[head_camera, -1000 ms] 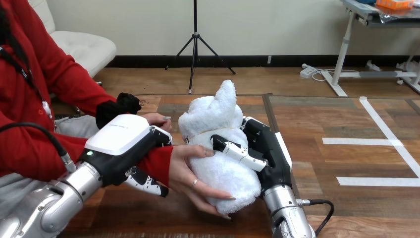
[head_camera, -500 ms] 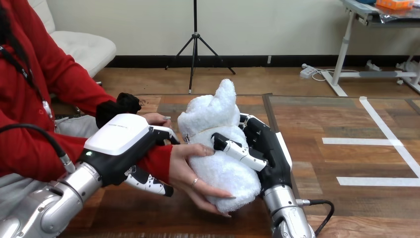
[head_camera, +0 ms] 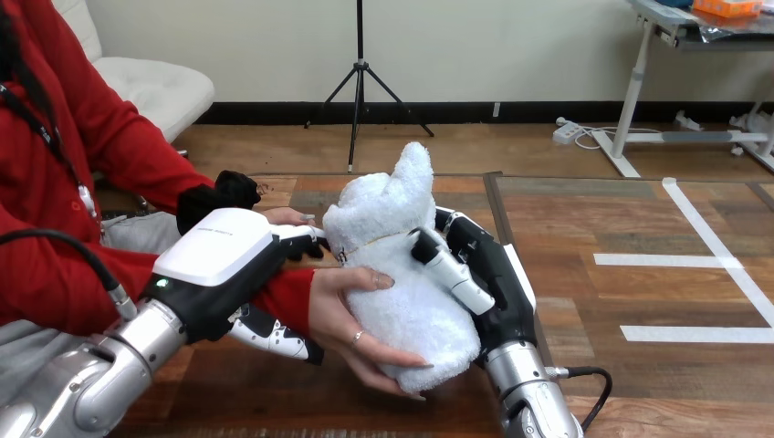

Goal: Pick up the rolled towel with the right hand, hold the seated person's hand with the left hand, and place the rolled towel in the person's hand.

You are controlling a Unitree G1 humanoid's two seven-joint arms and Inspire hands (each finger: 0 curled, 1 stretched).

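head view: robot hand (head_camera: 497, 278) round towel (head_camera: 392, 228)

The rolled towel (head_camera: 402, 283) is white and fluffy, with a thin band round it. It stands up, leaning a bit, in the person's hand (head_camera: 339, 315), which holds it from the left. The right hand (head_camera: 493, 278) wraps its other side.
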